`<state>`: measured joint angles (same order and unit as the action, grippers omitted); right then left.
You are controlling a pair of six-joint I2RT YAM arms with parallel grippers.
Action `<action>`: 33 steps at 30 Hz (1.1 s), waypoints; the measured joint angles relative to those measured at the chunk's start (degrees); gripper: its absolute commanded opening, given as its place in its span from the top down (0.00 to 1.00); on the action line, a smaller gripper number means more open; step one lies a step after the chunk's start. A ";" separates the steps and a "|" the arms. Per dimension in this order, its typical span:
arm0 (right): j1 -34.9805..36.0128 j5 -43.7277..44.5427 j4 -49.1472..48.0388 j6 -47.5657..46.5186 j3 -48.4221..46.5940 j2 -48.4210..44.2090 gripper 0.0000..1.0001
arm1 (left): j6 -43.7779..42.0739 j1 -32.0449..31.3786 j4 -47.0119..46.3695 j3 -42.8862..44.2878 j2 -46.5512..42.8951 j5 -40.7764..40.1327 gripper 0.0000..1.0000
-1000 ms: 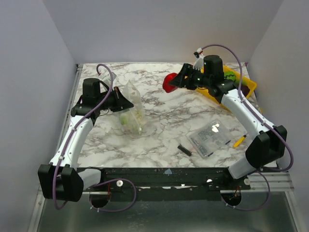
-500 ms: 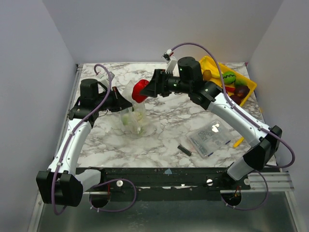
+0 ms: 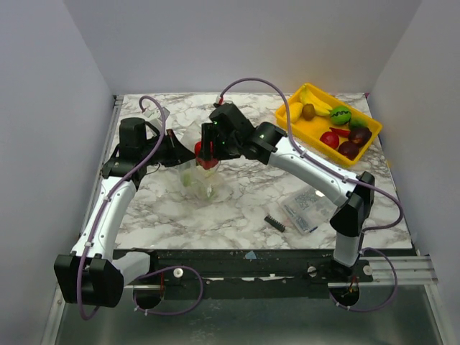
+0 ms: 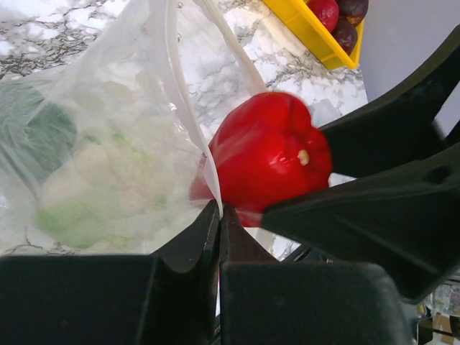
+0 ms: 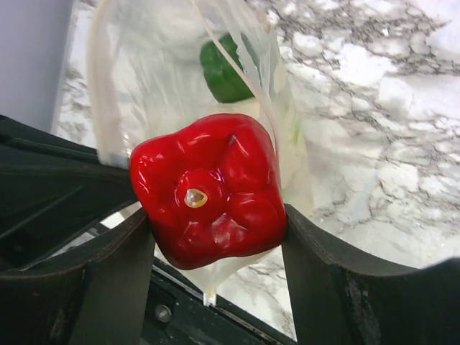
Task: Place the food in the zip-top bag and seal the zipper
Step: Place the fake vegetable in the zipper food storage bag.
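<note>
Right wrist: right gripper (image 5: 212,219) clamps red pepper (image 5: 223,172) — lobed end (pale dot) camera-facing — left gripper (image 4: 219,213) pinches bag (image 4: 100,165).

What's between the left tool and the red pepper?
Only the zip-top bag mouth edge, pinched in the left tool, ahead of the red pepper. Left wrist view.

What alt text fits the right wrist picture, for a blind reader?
The right gripper holds a red toy pepper close against a clear plastic bag with a green piece inside. A marble table lies behind.
</note>
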<state>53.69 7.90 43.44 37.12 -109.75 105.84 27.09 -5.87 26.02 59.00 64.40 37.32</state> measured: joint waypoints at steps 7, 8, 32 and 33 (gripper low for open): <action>3.41 5.70 8.70 -0.24 -4.33 5.09 0.52 | 0.00 0.00 -0.02 0.00 -0.13 0.02 1.00; 3.63 6.08 9.42 -0.42 -4.50 5.31 0.46 | 0.00 0.00 -0.04 0.00 -0.20 0.02 1.00; 3.85 8.39 9.05 -4.24 -2.36 0.76 0.14 | 0.02 0.00 -0.17 0.00 -0.22 0.02 1.00; 3.85 8.72 8.52 -4.55 -2.14 -0.20 0.15 | 0.04 0.00 -0.17 0.00 -0.22 0.02 1.00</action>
<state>57.54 16.62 51.96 32.58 -111.90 105.65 27.14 -5.87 25.85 59.00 64.18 37.34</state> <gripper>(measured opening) 0.867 0.012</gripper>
